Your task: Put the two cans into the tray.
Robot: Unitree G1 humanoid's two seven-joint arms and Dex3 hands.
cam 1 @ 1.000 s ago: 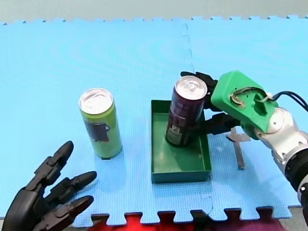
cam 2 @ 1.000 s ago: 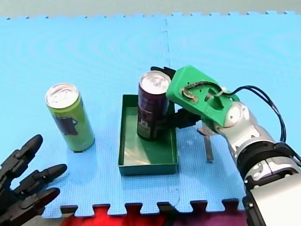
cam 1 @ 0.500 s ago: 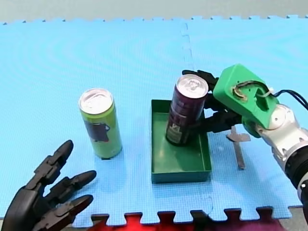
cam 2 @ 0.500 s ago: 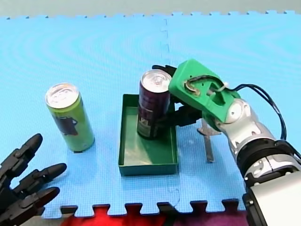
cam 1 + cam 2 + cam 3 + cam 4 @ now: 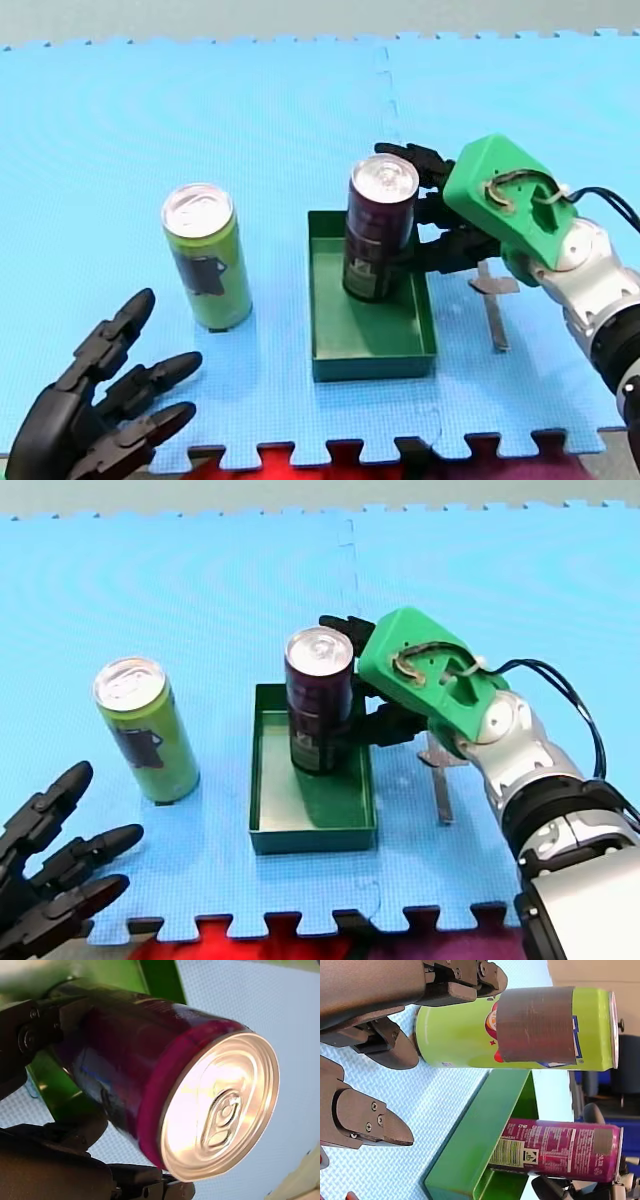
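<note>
A purple can (image 5: 378, 235) stands in the far part of the green tray (image 5: 372, 348), near the middle of the mat. My right hand (image 5: 425, 205) reaches in from the right and is shut on this can, with its dark fingers (image 5: 30, 1035) around the can's side (image 5: 125, 1070). A green can (image 5: 207, 257) stands upright on the mat, left of the tray and apart from it. My left hand (image 5: 110, 400) is at the near left corner, short of the green can, holding nothing. The second wrist view shows the green can (image 5: 520, 1030) beyond dark fingertips (image 5: 365, 1125).
A cross of grey tape is stuck on the blue foam mat (image 5: 200, 120) just right of the tray, under my right forearm. The mat's jigsaw front edge (image 5: 330, 450) runs close to me, with red floor beyond it.
My right hand has pushed the purple can a little to the left and set it more upright. The tray slid slightly left with it. The left hand and green can stayed put.
</note>
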